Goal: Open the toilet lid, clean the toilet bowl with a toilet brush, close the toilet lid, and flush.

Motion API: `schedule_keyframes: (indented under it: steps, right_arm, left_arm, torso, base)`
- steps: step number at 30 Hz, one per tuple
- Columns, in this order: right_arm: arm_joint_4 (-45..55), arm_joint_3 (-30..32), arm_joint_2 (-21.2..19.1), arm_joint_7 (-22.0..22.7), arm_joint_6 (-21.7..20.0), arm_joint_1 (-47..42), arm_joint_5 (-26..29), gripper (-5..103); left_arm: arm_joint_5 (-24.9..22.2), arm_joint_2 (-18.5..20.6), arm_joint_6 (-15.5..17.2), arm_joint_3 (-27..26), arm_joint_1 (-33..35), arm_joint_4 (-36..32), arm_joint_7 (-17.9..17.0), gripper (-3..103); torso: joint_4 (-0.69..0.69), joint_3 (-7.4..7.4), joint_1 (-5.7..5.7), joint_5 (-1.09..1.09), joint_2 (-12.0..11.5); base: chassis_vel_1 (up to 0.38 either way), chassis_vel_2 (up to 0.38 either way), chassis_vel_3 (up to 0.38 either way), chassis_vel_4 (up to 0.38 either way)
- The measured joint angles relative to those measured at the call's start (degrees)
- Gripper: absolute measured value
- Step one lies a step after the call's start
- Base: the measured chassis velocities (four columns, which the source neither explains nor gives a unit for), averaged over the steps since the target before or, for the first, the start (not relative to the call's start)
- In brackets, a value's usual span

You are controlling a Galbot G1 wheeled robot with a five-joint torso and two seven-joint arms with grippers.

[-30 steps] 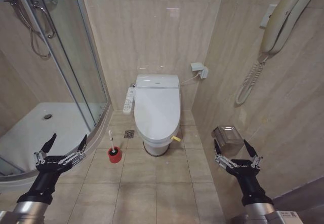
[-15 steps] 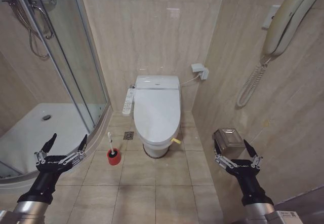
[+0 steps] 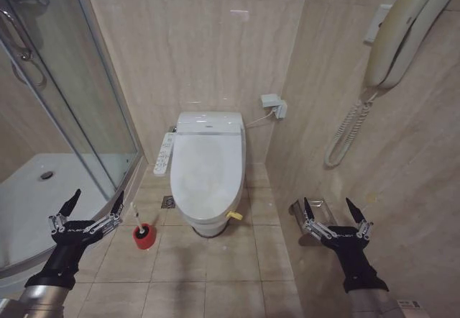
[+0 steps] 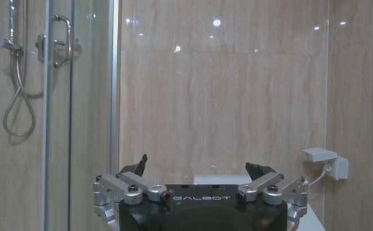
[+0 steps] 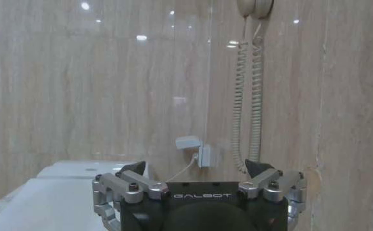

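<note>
The toilet lid (image 3: pixel 207 163) lies shut, glossy white, with a small yellow tag (image 3: pixel 234 216) at its front rim. It covers the inside of the toilet bowl, whose white base (image 3: pixel 206 226) shows below the lid. The toilet brush (image 3: pixel 134 214) stands with its thin white handle up in a red holder cup (image 3: pixel 144 237) on the floor left of the toilet; its head is hidden in the cup. My left gripper (image 3: pixel 97 197) (image 4: pixel 197 166) hangs open and empty, near and left of the brush. Low on the right, beside the wall, my right gripper (image 3: pixel 328 206) (image 5: pixel 196 167) is also open and empty.
A glass shower door (image 3: pixel 93 109) and white shower tray (image 3: pixel 29 188) fill the left. A remote panel (image 3: pixel 163 154) hangs at the toilet's left side. The right wall carries a phone (image 3: pixel 395 37), a socket box (image 3: pixel 273 103) and a metal paper holder (image 3: pixel 320 209) close to my right gripper.
The whole picture has shifted left and the toilet looks nearer, so the camera has moved. Both grippers hold the same open pose. The lid and brush stay put.
</note>
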Motion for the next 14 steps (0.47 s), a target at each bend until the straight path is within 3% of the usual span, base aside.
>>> schedule_keyframes:
  steps: [7,14]
  right_arm:
    - [0.0,0.0,0.0,0.0,0.0,0.0,0.0,100]
    - [0.0,0.0,0.0,0.0,0.0,0.0,0.0,100]
  left_arm:
    - [0.0,0.0,0.0,0.0,0.0,0.0,0.0,100]
    - [0.0,0.0,0.0,0.0,0.0,0.0,0.0,100]
  torso:
    - [0.01,-0.02,-0.05,-0.02,0.0]
    - [0.02,-0.01,-0.02,-0.02,0.0]
  base:
    - [0.180,0.005,-0.144,-0.002]
    - [0.254,-0.001,-0.239,-0.011]
